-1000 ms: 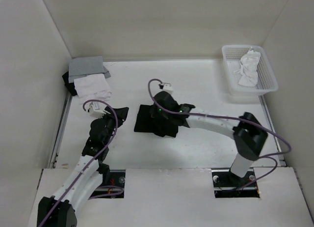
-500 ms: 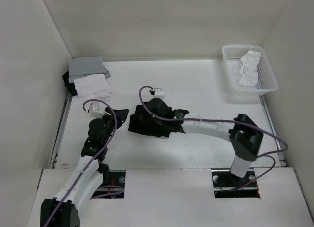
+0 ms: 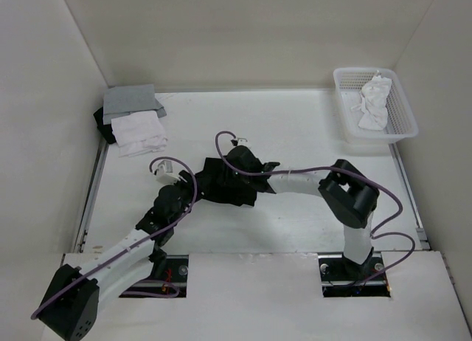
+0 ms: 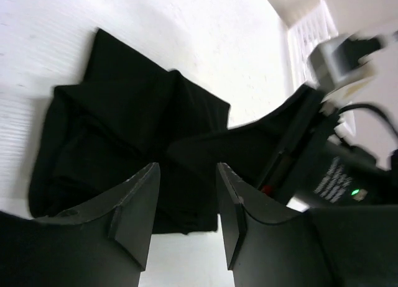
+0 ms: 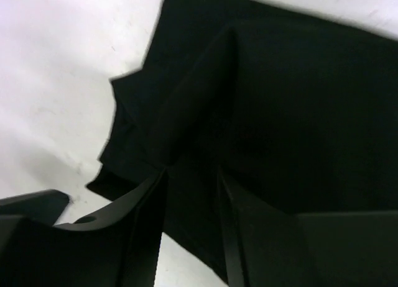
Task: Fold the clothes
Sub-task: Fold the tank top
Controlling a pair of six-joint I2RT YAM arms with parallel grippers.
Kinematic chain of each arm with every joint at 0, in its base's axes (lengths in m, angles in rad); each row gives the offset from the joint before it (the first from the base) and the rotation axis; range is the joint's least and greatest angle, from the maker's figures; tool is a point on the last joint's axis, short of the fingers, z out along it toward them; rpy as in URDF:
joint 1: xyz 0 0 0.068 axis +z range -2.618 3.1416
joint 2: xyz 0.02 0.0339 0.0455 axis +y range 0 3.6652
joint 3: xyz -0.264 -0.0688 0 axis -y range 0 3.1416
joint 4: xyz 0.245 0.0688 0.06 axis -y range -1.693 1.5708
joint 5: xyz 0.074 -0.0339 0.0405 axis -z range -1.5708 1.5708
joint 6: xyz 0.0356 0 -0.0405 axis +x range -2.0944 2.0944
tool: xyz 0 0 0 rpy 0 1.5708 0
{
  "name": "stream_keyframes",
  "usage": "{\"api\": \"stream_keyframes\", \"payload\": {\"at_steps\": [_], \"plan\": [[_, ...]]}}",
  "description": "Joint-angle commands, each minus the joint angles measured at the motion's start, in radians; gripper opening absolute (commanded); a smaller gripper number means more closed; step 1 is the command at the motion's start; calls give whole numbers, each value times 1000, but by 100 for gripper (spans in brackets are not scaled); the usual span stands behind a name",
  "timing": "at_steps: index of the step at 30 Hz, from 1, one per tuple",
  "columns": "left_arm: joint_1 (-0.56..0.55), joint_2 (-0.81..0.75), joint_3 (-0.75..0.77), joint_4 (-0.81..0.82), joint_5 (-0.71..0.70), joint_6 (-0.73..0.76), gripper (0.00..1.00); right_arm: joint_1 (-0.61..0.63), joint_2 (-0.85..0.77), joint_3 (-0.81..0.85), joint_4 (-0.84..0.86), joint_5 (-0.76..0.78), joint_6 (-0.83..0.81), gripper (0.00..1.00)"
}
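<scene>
In the middle of the table (image 3: 295,127), seen from above, the top (image 3: 215,193) lies bunched, an arm reaching it from each side; in the left wrist view, the left gripper (image 4: 186,172) stands partly open and empty beside the top (image 4: 112,125); in the right wrist view, the right gripper (image 5: 189,172) hangs partly open over the top (image 5: 298,113), gripping nothing that shows.
</scene>
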Motion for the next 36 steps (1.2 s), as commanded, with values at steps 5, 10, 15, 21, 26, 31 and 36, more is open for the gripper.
{"api": "stream_keyframes", "payload": {"at_steps": [5, 10, 15, 21, 26, 31, 36], "plan": [[16, 21, -50, 66, -96, -41, 39, 9, 93, 105, 82, -60, 69, 47], [15, 64, -60, 111, -91, -47, 39, 9, 133, 128, 111, -97, 105, 40], [27, 67, -68, 111, -90, -47, 39, 0, 162, 155, 113, -121, 124, 23], [28, 31, -80, 94, -87, -47, 39, -71, 187, 220, 171, -149, 141, 11], [28, 17, -79, 68, -87, -55, 39, -92, 244, 313, 185, -108, 164, 43], [21, 4, -62, 49, -94, -56, 39, -92, 238, 304, 237, -86, 188, 52], [4, 40, -16, 57, -96, -44, 39, -82, 84, 114, 314, -57, 145, 29]]}}
